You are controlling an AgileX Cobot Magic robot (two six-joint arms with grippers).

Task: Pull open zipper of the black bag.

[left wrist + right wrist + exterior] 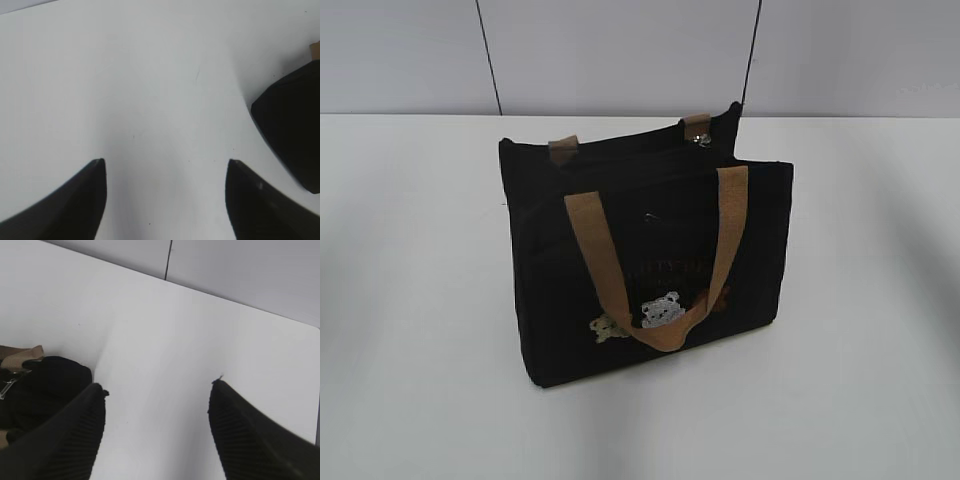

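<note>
White counter [440, 400] is seen, backed by a pale grey wall [620, 50]. Wall panels are split by two thin dark seams [488, 55].

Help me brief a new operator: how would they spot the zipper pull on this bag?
On the white table stands one black bag with tan handles. Look along its top to the far right corner, beside the rear handle's stub. There a small silver zipper pull glints, the only shiny metal against the dark fabric.
</note>
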